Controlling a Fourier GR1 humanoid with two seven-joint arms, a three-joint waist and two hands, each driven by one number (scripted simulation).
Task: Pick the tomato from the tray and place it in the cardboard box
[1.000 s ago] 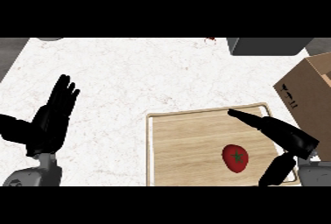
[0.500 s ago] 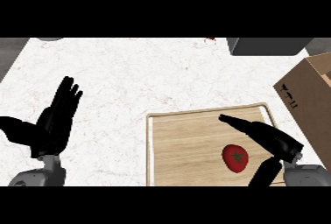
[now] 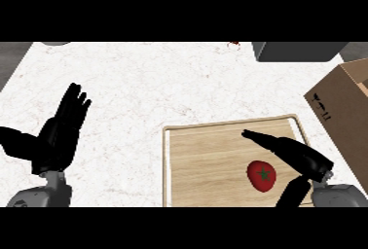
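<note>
A red tomato (image 3: 262, 175) with a green stem lies on the wooden tray (image 3: 205, 165), toward its right side. My right hand (image 3: 295, 154) hovers just right of and above the tomato, open, with the fingers pointing left over the tray and the thumb hanging down near the tray's lower right. Nothing is held in it. The cardboard box (image 3: 343, 107) stands at the right edge, past the tray. My left hand (image 3: 59, 131) rests open at the left, fingers up.
A dark grey container (image 3: 298, 50) sits at the top right beside the box. A small red speck (image 3: 233, 44) lies near the counter's far edge. The white marble counter (image 3: 158, 87) stretches between the hands.
My right hand has drawn left and down toward the tomato, closing the gap to it. The left hand has barely shifted.
</note>
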